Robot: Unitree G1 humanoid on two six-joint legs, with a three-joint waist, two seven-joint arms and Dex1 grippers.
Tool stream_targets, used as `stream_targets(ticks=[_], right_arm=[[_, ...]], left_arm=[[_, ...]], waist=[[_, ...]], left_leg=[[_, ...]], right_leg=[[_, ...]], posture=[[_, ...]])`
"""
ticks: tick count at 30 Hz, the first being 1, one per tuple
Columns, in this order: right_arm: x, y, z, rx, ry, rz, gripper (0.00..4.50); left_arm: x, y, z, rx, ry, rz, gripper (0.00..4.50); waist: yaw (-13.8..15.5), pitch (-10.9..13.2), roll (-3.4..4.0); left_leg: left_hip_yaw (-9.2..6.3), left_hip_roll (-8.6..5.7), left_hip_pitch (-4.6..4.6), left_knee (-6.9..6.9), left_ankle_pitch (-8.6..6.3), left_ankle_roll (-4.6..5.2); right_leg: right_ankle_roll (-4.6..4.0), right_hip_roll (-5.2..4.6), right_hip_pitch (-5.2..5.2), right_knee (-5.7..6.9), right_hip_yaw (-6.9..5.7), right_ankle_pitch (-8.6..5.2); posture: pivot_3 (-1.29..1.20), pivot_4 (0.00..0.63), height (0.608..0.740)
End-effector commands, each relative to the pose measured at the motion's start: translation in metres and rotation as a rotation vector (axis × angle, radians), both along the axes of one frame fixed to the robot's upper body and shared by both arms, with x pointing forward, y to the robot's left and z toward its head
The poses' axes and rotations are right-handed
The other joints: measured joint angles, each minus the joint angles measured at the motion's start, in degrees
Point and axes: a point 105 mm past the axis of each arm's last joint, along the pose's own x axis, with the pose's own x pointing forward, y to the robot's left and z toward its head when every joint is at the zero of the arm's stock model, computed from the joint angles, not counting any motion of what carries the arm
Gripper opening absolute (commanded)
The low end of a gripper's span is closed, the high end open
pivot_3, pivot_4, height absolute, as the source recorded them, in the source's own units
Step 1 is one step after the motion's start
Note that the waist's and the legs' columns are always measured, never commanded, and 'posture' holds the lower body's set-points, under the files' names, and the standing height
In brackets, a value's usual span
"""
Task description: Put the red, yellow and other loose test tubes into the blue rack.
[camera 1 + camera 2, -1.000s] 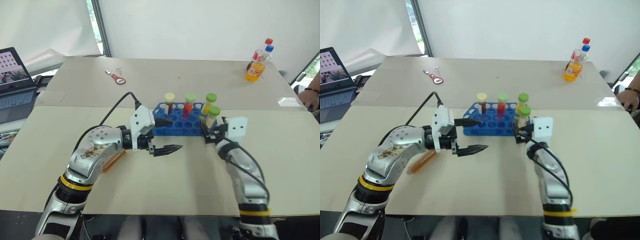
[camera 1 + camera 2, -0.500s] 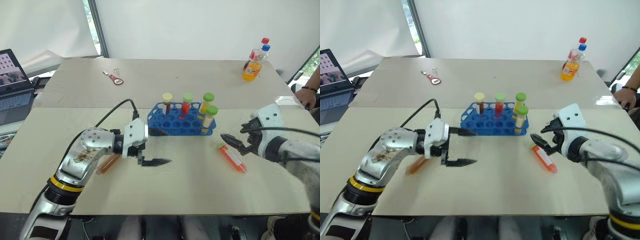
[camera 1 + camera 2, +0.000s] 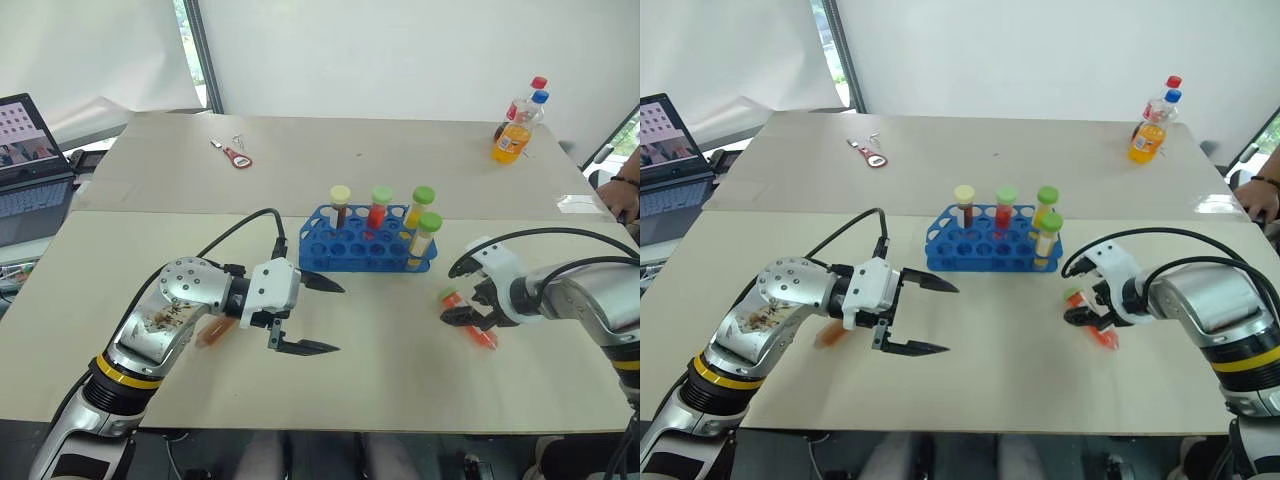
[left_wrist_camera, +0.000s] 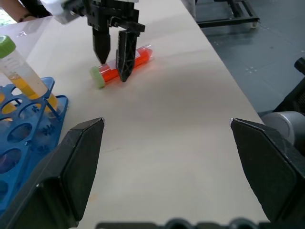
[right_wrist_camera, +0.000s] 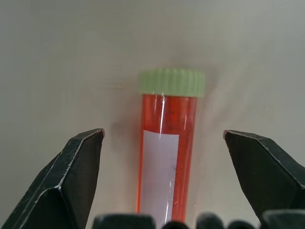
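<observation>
The right gripper (image 3: 462,308) points steeply down at the table (image 3: 380,360), to the right of the blue rack (image 3: 362,252). Its arm comes in from the right edge with the elbow bent, and the wrist is turned so that the two black fingers stand on either side of a red test tube (image 5: 164,162) with a green cap. In the right wrist view this tube lies flat between the fingers, with free space on both sides, so the jaws are wide open and hold nothing. The left wrist view shows the same thing from the other side: the two fingertips stand over the lying tube (whether they touch it, I cannot tell).

The left gripper (image 3: 318,315) is held above the table in front of the rack's left end. The forearm is bent across the body and the gripper points to the right, a little downward. Its fingers are spread wide apart, one near the rack and the other nearer the table's front edge, and nothing is between them.

Behind the left forearm an orange tube (image 3: 212,331) lies on the table, partly hidden by the arm.

In the rack four tubes stand upright: one with a yellow cap (image 3: 340,194), and three with green caps (image 3: 381,195), the last one at the rack's right front corner.
</observation>
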Motion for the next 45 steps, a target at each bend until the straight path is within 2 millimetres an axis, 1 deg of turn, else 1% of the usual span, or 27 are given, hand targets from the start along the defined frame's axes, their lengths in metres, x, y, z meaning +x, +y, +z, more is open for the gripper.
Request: stream_targets(ticks=[1, 5, 8, 9, 14, 16, 18, 20, 23, 24, 26, 29, 31, 33, 37, 39, 45], right_arm=[[0.005, -0.001, 0.009, -0.003, -0.017, 0.004, 3.67], [0.007, 0.001, 0.006, -0.012, -0.01, 0.017, 2.24], [0.005, 0.002, 0.005, -0.005, -0.001, 0.024, 1.2], [0.005, 0.004, 0.007, 0.004, -0.008, 0.024, 1.02], [-0.005, 0.011, 0.027, 0.051, -0.047, 0.065, 1.0], [-0.012, 0.028, 0.039, 0.129, -0.092, 0.128, 1.0], [-0.018, 0.053, 0.053, 0.231, -0.19, 0.224, 1.0], [-0.019, 0.073, 0.065, 0.33, -0.302, 0.264, 1.0], [-0.008, 0.098, 0.085, 0.466, -0.569, 0.262, 1.0], [-0.006, 0.105, 0.087, 0.49, -0.628, 0.264, 1.0], [0.006, 0.116, 0.088, 0.478, -0.747, 0.239, 1.0], [0.026, 0.122, 0.097, 0.485, -0.925, 0.136, 1.0], [0.035, 0.125, 0.103, 0.488, -1.036, 0.082, 1.0], [0.041, 0.127, 0.103, 0.482, -1.118, 0.046, 1.0], [0.052, 0.129, 0.092, 0.461, -1.176, 0.001, 1.0], [0.058, 0.129, 0.088, 0.468, -1.187, -0.039, 1.0], [0.064, 0.136, 0.079, 0.466, -1.197, -0.05, 1.0]], left_arm=[[-0.002, -0.005, 0.008, -0.016, -0.041, -0.016, 4.5], [-0.001, -0.007, 0.007, -0.019, -0.042, -0.009, 4.5], [0.0, -0.007, 0.008, -0.025, -0.037, -0.001, 4.5], [0.001, -0.006, 0.008, -0.026, -0.036, 0.002, 4.5], [0.005, 0.006, 0.011, -0.044, -0.012, 0.048, 4.5], [0.01, 0.013, 0.017, -0.077, 0.023, 0.098, 4.5], [0.016, 0.021, 0.021, -0.091, 0.053, 0.163, 4.5], [0.021, 0.029, 0.023, -0.09, 0.057, 0.212, 4.5], [0.023, 0.039, 0.024, -0.101, 0.043, 0.264, 4.5], [0.024, 0.041, 0.024, -0.109, 0.04, 0.28, 4.5], [0.028, 0.043, 0.027, -0.143, 0.052, 0.32, 4.5], [0.03, 0.043, 0.03, -0.17, 0.059, 0.337, 4.5], [0.03, 0.043, 0.031, -0.173, 0.06, 0.34, 4.5], [0.031, 0.041, 0.034, -0.189, 0.063, 0.343, 4.5], [0.028, 0.036, 0.031, -0.182, 0.071, 0.333, 4.5], [0.027, 0.034, 0.031, -0.184, 0.073, 0.327, 4.5], [0.026, 0.032, 0.031, -0.187, 0.072, 0.323, 4.5]], waist=[[0.0, 0.0, 0.0], [0.0, 0.0, 0.0], [0.0, 0.0, 0.0], [0.0, 0.0, 0.0], [0.0, 0.0, 0.0], [0.0, 0.0, 0.0], [0.0, 0.0, -0.01], [-0.3, 0.0, -0.03], [-0.3, 0.0, -0.05], [-0.2, 0.0, -0.05], [-0.1, 0.0, -0.04], [0.1, 0.0, -0.05], [0.0, 0.0, -0.05], [-0.1, 0.0, -0.05], [-0.2, 0.0, -0.05], [-0.3, 0.0, -0.05], [-0.4, 0.0, -0.04]], left_leg=[[-0.01, 0.01, 0.0, 0.0, 0.0, 0.0], [-0.04, 0.01, 0.01, 0.0, 0.0, 0.0], [-0.05, 0.01, 0.0, 0.0, 0.0, 0.0], [-0.06, 0.01, 0.0, 0.0, 0.0, 0.0], [-0.22, 0.02, 0.0, 0.0, 0.0, 0.0], [-0.34, 0.02, -0.01, 0.0, 0.0, 0.0], [-0.39, 0.02, -0.01, 0.01, 0.0, 0.0], [-0.46, 0.06, 0.0, 0.02, 0.0, 0.0], [-0.52, 0.06, 0.02, 0.04, 0.0, -0.01], [-0.52, 0.04, 0.02, 0.03, 0.01, -0.02], [-0.49, 0.01, -0.01, 0.05, 0.01, -0.03], [-0.48, -0.02, -0.03, 0.15, 0.02, -0.04], [-0.45, -0.04, -0.02, 0.14, 0.03, -0.06], [-0.44, -0.04, -0.02, 0.12, 0.03, -0.06], [-0.43, -0.03, 0.02, 0.04, 0.05, -0.08], [-0.43, -0.03, 0.03, 0.01, 0.05, -0.09], [-0.43, -0.02, 0.05, -0.01, 0.05, -0.09]], right_leg=[[0.0, 0.0, 0.0, 0.0, 0.0, 0.0], [0.0, 0.0, 0.0, 0.01, -0.01, 0.0], [0.0, 0.0, 0.0, 0.01, -0.01, 0.0], [0.0, 0.0, 0.0, 0.01, -0.01, 0.0], [0.0, 0.0, -0.04, 0.09, -0.01, 0.0], [0.0, 0.0, -0.04, 0.12, -0.03, 0.0], [0.0, 0.01, -0.05, 0.18, -0.04, 0.0], [0.0, 0.05, -0.02, 0.17, -0.07, 0.0], [0.0, 0.1, -0.03, 0.25, -0.05, 0.0], [0.0, 0.08, -0.04, 0.26, -0.05, 0.0], [0.0, 0.03, -0.07, 0.29, -0.05, 0.0], [0.01, -0.01, -0.05, 0.3, -0.09, 0.01], [0.01, -0.03, -0.05, 0.32, -0.08, 0.01], [0.01, -0.02, -0.07, 0.32, -0.09, 0.01], [-0.01, -0.01, -0.08, 0.33, -0.09, 0.01], [-0.01, 0.0, -0.08, 0.33, -0.08, 0.02], [-0.02, 0.0, -0.08, 0.35, -0.08, 0.02]], posture=[[0.0, 0.15, 0.74], [0.0, 0.15, 0.74], [0.0, 0.15, 0.74], [0.0, 0.15, 0.74], [0.0, 0.15, 0.74], [0.0, 0.15, 0.74], [0.0, 0.15, 0.74], [0.0, 0.15, 0.74], [0.0, 0.15, 0.74], [0.0, 0.15, 0.74], [0.0, 0.15, 0.74], [0.0, 0.15, 0.74], [0.0, 0.15, 0.74], [0.0, 0.15, 0.74], [0.0, 0.15, 0.74], [0.0, 0.15, 0.74], [0.0, 0.15, 0.74]])
